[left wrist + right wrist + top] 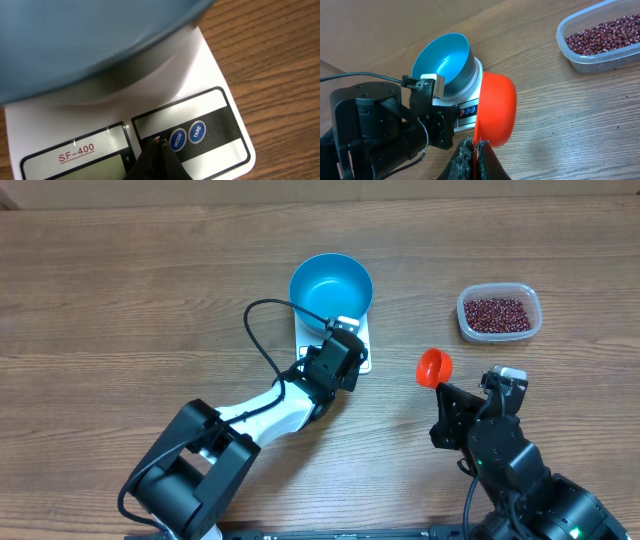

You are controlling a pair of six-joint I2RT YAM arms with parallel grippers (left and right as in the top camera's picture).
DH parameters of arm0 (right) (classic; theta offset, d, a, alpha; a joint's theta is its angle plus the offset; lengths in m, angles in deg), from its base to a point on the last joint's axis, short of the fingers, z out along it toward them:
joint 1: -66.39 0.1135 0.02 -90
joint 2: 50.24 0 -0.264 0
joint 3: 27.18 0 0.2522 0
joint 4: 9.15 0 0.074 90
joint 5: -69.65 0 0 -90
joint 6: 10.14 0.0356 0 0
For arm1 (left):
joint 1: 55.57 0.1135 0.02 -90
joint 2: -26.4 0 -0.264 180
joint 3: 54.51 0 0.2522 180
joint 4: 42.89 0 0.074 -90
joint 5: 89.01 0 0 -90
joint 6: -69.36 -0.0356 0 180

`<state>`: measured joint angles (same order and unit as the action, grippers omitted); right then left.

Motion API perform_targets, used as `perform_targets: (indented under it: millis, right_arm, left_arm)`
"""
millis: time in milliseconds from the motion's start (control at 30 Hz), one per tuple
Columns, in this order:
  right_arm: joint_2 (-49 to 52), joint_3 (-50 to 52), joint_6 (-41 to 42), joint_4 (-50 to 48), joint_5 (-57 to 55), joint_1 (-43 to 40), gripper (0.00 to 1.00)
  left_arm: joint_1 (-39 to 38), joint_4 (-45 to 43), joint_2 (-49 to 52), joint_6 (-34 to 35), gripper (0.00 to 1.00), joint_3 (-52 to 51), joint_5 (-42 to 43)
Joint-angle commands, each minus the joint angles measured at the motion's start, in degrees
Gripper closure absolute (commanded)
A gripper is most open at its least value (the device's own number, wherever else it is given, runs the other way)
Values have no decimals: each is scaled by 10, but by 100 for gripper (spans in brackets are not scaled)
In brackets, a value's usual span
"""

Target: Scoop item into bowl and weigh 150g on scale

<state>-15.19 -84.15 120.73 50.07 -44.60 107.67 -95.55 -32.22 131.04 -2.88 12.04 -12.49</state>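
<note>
Left fingers [152, 162]: closed, empty, tip at scale [210, 70] buttons, likely switching it on or off. Bowl [331, 285]: empty, on scale. Right fingers [464, 159]: clamped on orange scoop [495, 107], ready to dip. Beans [497, 311]: in clear tub [465, 323], right end of table [120, 300].

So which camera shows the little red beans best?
The right wrist camera. There the beans look big enough to tell one from another, though their clear tub runs off the picture's edge. The overhead camera shows the whole tub, but the beans are only a small dark red patch. The left wrist camera shows no beans.
</note>
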Motion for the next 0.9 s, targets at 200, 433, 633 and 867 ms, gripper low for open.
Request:
perform_targets:
  millis: [200, 433, 633, 867]
  right_arm:
    - [-3, -12, -2, -3, -8, -3, 96]
    - [-3, -12, -2, -4, -8, -3, 96]
    - [-3, -12, -2, -7, -8, -3, 96]
    - [-3, -12, -2, -13, -8, -3, 96]
  left_arm:
    - [3, -4, 11, -15, 96, -1, 9]
    - [3, -5, 11, -15, 96, -1, 9]
    - [3, -12, 27, -16, 96, -1, 9]
    - [3, -8, 43, -15, 96, -1, 9]
